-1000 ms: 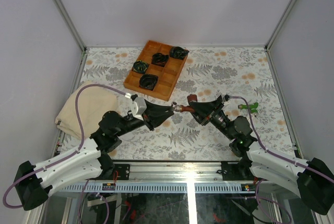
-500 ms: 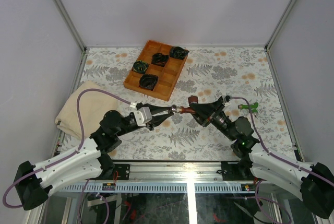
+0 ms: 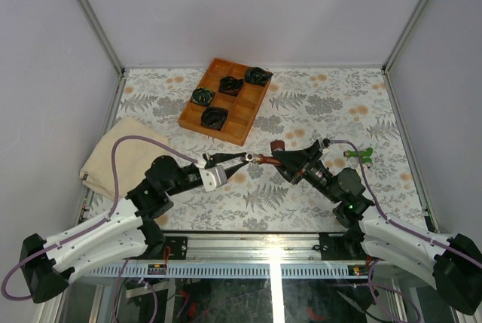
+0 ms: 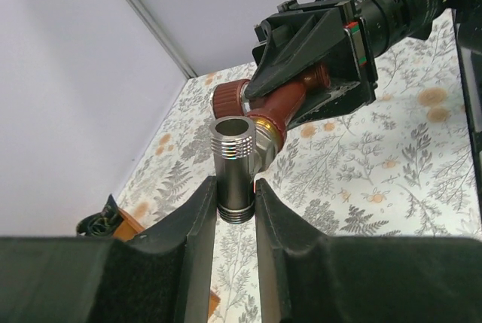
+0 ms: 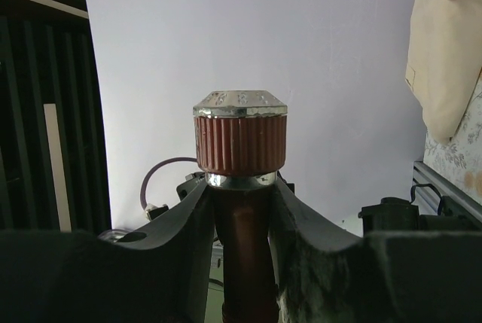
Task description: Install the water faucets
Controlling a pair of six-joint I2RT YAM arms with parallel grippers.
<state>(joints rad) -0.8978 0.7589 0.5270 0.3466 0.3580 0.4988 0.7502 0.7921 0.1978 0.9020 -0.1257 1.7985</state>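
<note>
Red-brown faucet (image 4: 286,105) | left fingers (image 4: 199,233) clamp silver end | right fingers (image 5: 188,225) clamp half-hidden body

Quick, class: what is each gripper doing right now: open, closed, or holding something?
Left gripper: closed on the silvery end of the red-brown faucet.
Right gripper: closed on the same faucet's red-brown body.

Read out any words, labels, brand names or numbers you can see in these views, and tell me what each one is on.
No text reads clearly in any view.
red-brown faucet, silvery cap on top of its knob: faint raised marks, too blurred to read.
</note>
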